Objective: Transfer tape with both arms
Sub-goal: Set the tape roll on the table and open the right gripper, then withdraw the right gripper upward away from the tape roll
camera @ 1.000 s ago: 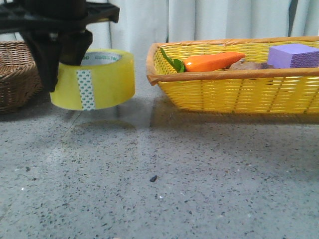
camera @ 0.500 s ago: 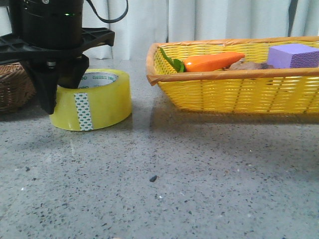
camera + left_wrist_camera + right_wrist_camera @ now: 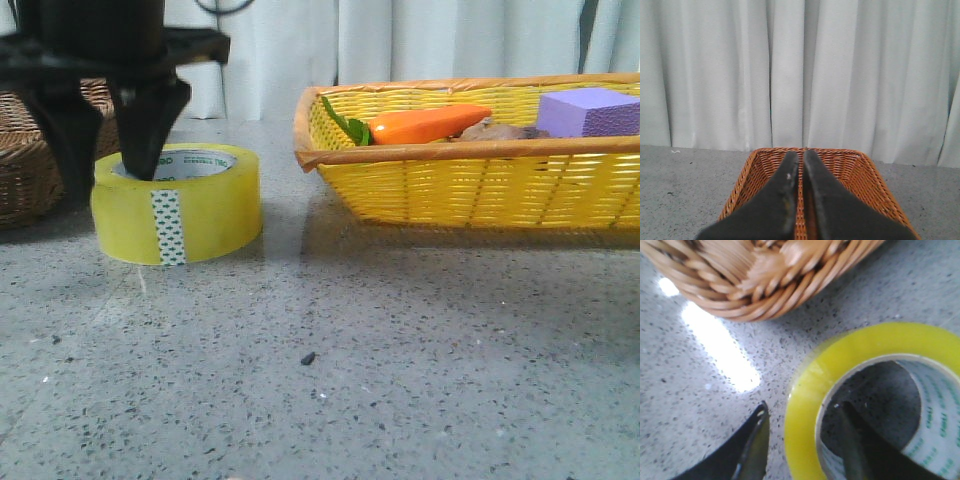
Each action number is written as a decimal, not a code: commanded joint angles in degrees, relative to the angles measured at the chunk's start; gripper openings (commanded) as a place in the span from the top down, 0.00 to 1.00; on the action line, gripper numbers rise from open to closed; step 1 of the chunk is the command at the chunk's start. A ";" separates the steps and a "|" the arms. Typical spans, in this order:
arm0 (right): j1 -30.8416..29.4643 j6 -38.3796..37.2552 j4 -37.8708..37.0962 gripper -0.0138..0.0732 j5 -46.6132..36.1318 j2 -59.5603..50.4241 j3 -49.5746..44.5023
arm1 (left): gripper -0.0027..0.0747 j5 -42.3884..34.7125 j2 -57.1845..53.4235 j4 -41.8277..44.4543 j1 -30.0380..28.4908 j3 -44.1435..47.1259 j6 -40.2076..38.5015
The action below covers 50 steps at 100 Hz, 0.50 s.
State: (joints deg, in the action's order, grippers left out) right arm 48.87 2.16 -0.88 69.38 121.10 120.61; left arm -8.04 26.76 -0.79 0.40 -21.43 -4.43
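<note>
The tape (image 3: 185, 205), a wide yellow roll with a white core and a green-patterned end tab, lies flat on the speckled table at the left. My right gripper (image 3: 108, 185) stands over it, open, with one finger inside the core and the other outside the wall. In the right wrist view the tape (image 3: 865, 340) shows a small gap between its wall and the outer finger of the right gripper (image 3: 802, 412). My left gripper (image 3: 801, 154) is shut and empty, above a brown wicker basket (image 3: 865, 175).
The brown wicker basket (image 3: 30, 150) stands just behind and left of the tape. A yellow wicker basket (image 3: 450, 185) at the right holds an orange carrot (image 3: 430, 122) and a purple foam block (image 3: 590, 110). White curtains hang behind.
The right gripper lowered the tape from the air onto the table, then opened its fingers off the tape's wall. The tape now rests flat on the table.
</note>
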 commanded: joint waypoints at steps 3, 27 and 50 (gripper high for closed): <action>-0.17 0.04 -0.68 0.55 -0.96 -7.18 3.02 | 0.99 -4.23 0.69 -0.31 -0.15 -2.08 -0.39; -0.17 0.04 -1.04 0.78 0.08 -15.62 2.96 | 0.99 -4.23 0.69 -0.31 -0.15 -2.08 -0.39; -0.17 0.04 -2.63 0.92 2.50 -21.30 2.85 | 0.99 -3.77 0.69 -0.31 -0.05 -2.08 -0.39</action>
State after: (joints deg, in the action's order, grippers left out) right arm 48.87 2.09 -2.10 71.87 104.54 121.80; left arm -7.82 26.76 -0.79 0.40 -21.43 -4.43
